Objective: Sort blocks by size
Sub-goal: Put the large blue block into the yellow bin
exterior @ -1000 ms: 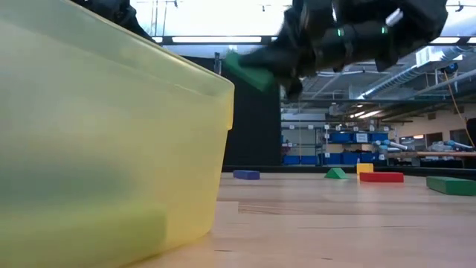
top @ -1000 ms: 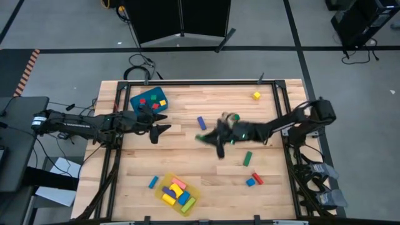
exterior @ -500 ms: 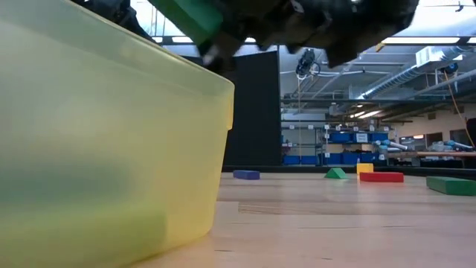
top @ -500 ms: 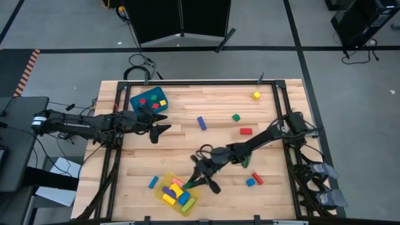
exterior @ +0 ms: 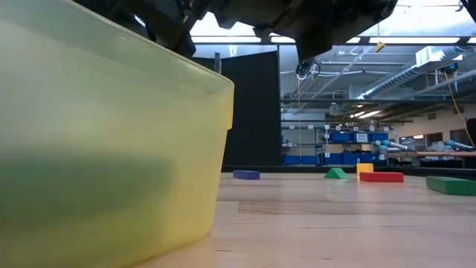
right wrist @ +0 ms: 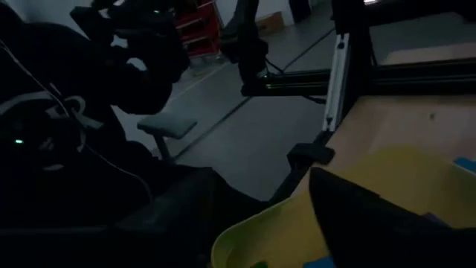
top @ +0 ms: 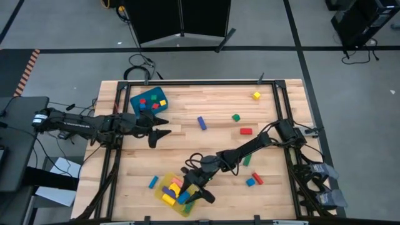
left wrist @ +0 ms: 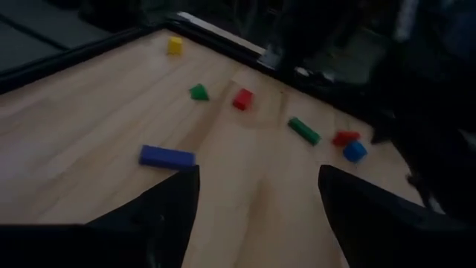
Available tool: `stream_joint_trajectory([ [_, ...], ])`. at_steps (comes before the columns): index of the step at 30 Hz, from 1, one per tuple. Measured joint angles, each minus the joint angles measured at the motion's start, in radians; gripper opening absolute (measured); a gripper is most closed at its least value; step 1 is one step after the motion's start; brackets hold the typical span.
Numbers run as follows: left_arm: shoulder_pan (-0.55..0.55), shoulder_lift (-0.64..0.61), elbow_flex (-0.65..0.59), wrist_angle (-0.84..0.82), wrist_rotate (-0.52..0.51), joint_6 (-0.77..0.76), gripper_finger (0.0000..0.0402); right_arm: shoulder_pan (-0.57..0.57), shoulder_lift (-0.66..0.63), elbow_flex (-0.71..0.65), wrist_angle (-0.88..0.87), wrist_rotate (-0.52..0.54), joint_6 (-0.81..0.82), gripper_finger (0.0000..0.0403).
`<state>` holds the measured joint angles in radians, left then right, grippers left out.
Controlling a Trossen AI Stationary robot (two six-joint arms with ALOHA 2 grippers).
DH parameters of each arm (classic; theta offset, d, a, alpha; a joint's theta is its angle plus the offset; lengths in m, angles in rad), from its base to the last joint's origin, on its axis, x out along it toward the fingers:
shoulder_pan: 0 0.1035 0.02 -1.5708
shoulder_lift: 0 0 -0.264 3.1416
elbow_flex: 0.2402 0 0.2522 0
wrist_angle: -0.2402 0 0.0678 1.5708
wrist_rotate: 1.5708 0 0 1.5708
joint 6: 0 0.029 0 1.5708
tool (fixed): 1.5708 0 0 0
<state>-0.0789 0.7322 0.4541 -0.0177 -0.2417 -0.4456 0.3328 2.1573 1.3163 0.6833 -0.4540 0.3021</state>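
My right gripper (top: pixel 191 185) hovers open over the yellow tray (top: pixel 164 185) near the table's front edge, with nothing between its fingers. The tray holds several blocks: yellow, pink, blue, green. A dark green patch (exterior: pixel 74 179) shows through the tray's wall. My left gripper (top: pixel 160 129) stands open above the table just in front of the blue bin (top: pixel 133 99), which holds several small blocks. Loose blocks lie flat on the wood: a blue bar (top: pixel 201 122), a green one (top: pixel 235 117), a red one (top: pixel 245 131) and a yellow cube (top: pixel 256 95).
A green bar (top: pixel 247 160) lies partly under my right arm. A blue block (top: pixel 251 182) and a red block (top: pixel 257 179) lie at the near right. Another blue block (top: pixel 153 182) lies left of the tray. A black frame rims the table (top: pixel 187 147).
My right gripper has swung from the table's middle toward the near edge and the left, carrying a green bar until it was over the yellow tray. The bar no longer shows between its fingers, and a green shade now shows inside the tray.
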Motion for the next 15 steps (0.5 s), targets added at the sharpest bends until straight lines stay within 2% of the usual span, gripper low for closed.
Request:
stream_joint_trajectory([
  [3, -0.064, 0.0, 0.0, -0.003, 0.0, 0.025, 0.0275, 0.0, -0.013, 0.0, -0.003, 0.022, -0.011, 0.0275],
  [7, -0.202, 0.0, 0.003, -0.076, -0.011, -0.023, 0.0259, -0.017, -0.081, -0.046, -0.015, 0.08, -0.039, 0.0283],
  [12, -0.46, 0.004, 0.047, -0.335, -0.175, -0.21, 0.023, -0.046, -0.22, -0.213, -0.029, 0.248, -0.091, 0.0276],
  [15, -0.606, 0.027, 0.085, -0.429, -0.244, -0.36, 0.0214, -0.061, -0.333, -0.328, -0.02, 0.383, -0.104, 0.0272],
])
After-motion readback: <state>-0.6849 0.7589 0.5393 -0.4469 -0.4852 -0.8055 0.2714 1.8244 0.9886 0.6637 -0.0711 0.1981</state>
